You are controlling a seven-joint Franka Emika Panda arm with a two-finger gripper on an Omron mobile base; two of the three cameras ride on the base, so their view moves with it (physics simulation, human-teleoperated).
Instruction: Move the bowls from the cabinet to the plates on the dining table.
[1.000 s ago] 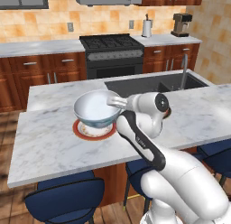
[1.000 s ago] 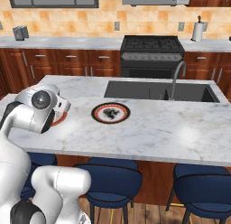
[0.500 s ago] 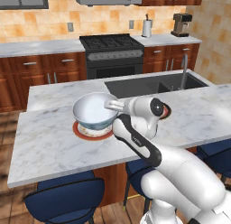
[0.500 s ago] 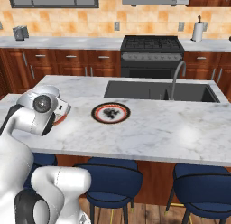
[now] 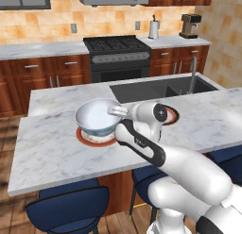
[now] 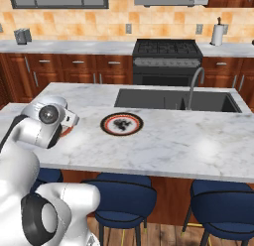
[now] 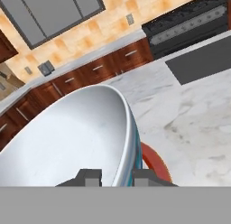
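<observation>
Hand view showed gripper (image 7: 112,175) clamped on the bowl (image 7: 67,137) rim over the plate (image 7: 155,162) — glossy, rigid, likely slippery; rim pinch seemed right.

The bowl (image 5: 97,117) I've got is glossy grey-white inside with a bluish pattern outside. Plate (image 5: 97,137) under it has a red-brown rim; table (image 5: 56,148) is white marble, grey veins.
</observation>
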